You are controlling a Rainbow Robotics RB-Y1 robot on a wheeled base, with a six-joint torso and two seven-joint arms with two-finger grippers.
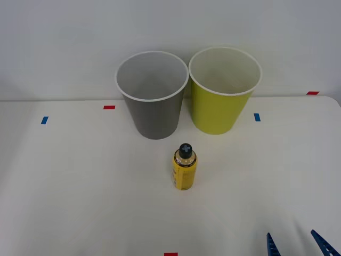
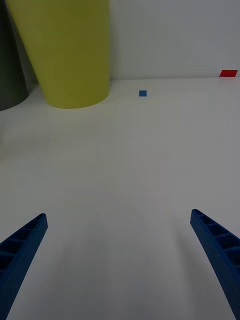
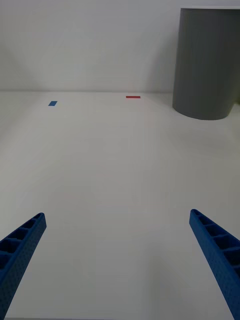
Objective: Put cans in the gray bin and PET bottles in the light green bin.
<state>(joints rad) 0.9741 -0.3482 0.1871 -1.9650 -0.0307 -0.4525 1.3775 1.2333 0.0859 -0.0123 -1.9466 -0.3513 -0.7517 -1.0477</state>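
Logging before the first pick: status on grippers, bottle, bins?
Right gripper open, low at the near right table edge; left gripper open over bare table. PET bottle upright, untouched, before the gray bin and light green bin. Nothing in the way.

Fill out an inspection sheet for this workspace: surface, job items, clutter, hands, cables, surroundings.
Surface: white table, with small red and blue tape marks.
Job items: gray bin and light green bin upright side by side at the far edge, both apparently empty; PET bottle with yellow label and black cap standing upright in front of them, nearer the gray bin.
Clutter: nothing seen.
Hands: right hand open at the near right of the table, holding nothing; left hand open, low over bare table, holding nothing.
Cables: nothing seen.
Surroundings: plain white wall behind the table.
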